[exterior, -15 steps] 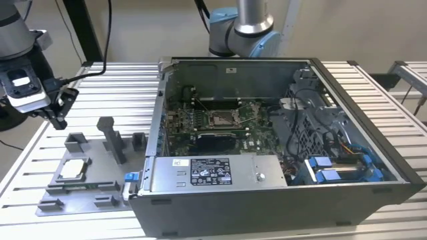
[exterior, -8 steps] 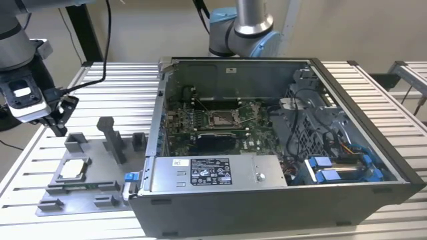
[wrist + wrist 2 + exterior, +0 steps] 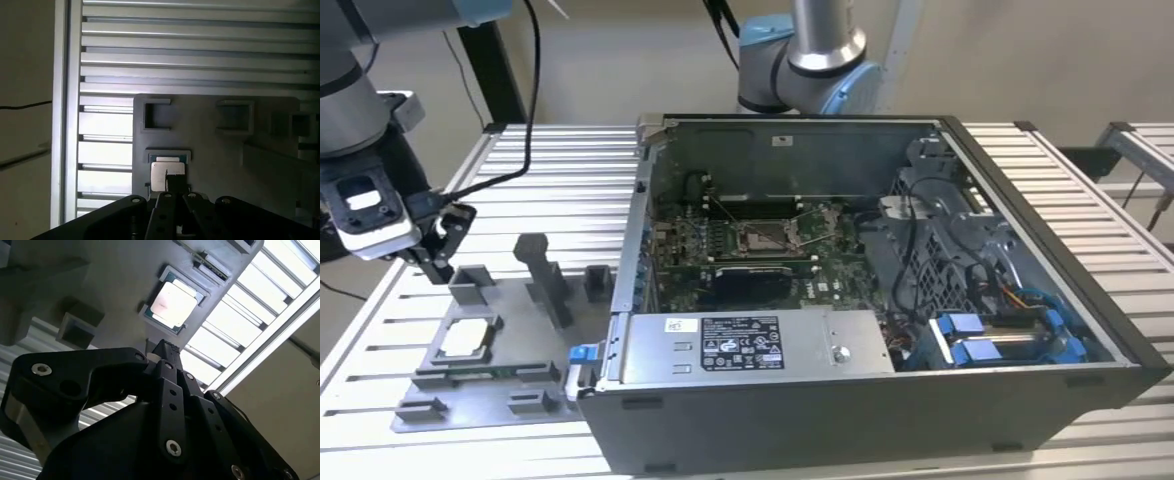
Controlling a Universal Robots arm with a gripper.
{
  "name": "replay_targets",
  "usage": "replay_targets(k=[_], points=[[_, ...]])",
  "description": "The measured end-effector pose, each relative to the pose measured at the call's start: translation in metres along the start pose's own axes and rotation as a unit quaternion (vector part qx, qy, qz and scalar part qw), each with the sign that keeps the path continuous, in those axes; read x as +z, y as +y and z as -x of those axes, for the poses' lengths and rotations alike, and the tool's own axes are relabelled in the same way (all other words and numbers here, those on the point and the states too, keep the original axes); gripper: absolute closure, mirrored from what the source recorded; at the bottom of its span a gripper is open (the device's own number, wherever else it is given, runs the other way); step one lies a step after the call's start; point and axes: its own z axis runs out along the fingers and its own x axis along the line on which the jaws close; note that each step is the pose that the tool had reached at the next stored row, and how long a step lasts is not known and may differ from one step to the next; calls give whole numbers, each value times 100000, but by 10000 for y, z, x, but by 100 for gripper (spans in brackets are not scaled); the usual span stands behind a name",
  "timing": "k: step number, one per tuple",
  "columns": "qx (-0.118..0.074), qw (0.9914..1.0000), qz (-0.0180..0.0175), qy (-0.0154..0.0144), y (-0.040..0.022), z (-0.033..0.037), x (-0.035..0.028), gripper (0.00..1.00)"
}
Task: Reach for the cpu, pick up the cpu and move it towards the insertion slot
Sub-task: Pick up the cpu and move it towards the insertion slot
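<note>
We are hovering our gripper (image 3: pixel 438 270), jaws together and empty, over the fixture (image 3: pixel 520 345). The cpu (image 3: pixel 467 338) is lying flat in its nest, below and just beyond the tips, untouched.

Pale cpu (image 3: pixel 467 338) flat in grey fixture (image 3: pixel 520 385); silver-framed insertion slot (image 3: pixel 767 237) inside case (image 3: pixel 854 420)

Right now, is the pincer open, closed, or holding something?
Pincer: closed, holding nothing; the small pale silver square cpu lies in the grey fixture.

cpu (image 3: pixel 466 339) on fixture plate (image 3: pixel 520 350), computer case (image 3: pixel 854 405) beside
</note>
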Motion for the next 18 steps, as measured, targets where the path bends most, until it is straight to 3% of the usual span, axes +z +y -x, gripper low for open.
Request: replay_targets(k=[18], points=[[-24,100000,-1,7,0,0,0,100]])
